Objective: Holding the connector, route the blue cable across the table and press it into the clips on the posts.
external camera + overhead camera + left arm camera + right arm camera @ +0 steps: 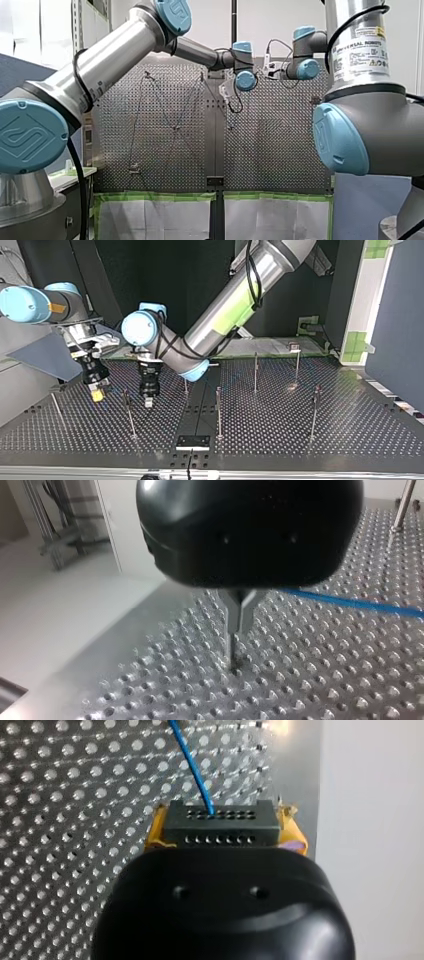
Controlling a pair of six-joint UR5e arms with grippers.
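Note:
A black connector sits between the yellow pads of my right gripper, which is shut on it. The blue cable leaves the connector's face and runs off over the perforated table. In the top view my right gripper hangs just above the table at the left. My left gripper is close beside it, black with metal fingers pressed together, tips pointing down near the plate. The blue cable passes behind those fingers, low over the plate; whether it touches them is hidden.
Several thin metal posts stand on the table, one just beside my left gripper, others at mid-table and toward the top view's right. A black bracket sits at the near edge. White panels with green tape flank the right.

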